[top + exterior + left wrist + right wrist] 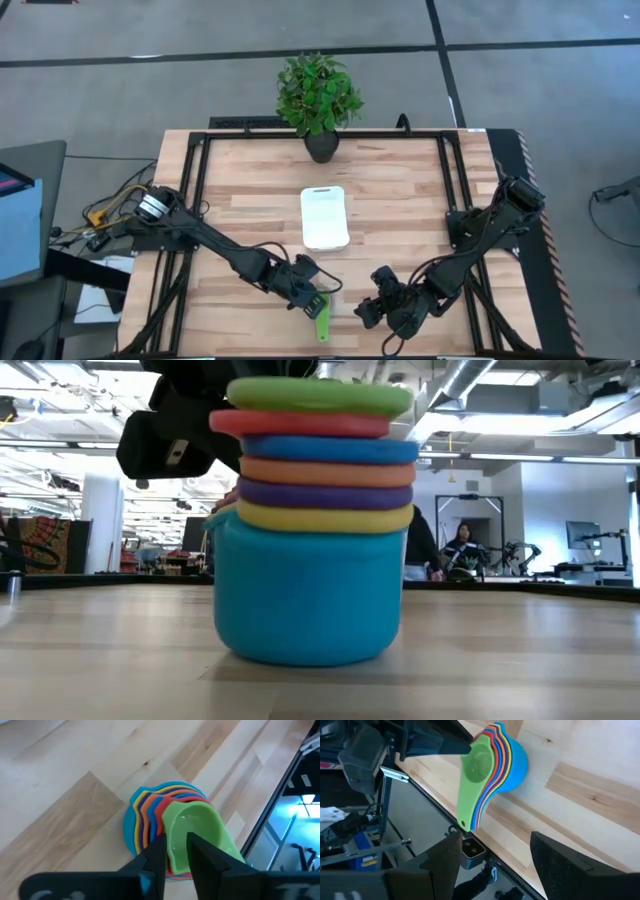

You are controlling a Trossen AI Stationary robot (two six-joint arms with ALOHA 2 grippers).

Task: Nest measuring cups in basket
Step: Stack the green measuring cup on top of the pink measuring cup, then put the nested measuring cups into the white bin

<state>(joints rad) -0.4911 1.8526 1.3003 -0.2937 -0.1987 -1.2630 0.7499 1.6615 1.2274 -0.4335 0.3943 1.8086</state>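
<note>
The measuring cups (310, 530) stand nested in one stack, the big teal cup on the wood and the green cup (197, 822) on top. The stack (320, 312) is by the table's near edge, with its handles pointing toward that edge. My left gripper (176, 857) sits over the stack (512, 760), nearly shut on the green cup's rim. My right gripper (372, 308) hovers open just right of the stack and touches nothing. The white basket (325, 218) lies at the table's middle with no cup in it. My left gripper pinches the green cup's rim (176, 845) on the side away from the handle. One finger (202, 852) is inside the bowl and the other (154, 855) is outside, above the wider rims. It comes slanting down from the table's left. The cup sits nested in the stack.
A potted plant (318, 95) stands at the far edge, behind the basket. Bare wood lies between the stack and the basket. The table's near edge (485, 835) runs right beside the handles. People show in the room beyond the table (465, 545).
</note>
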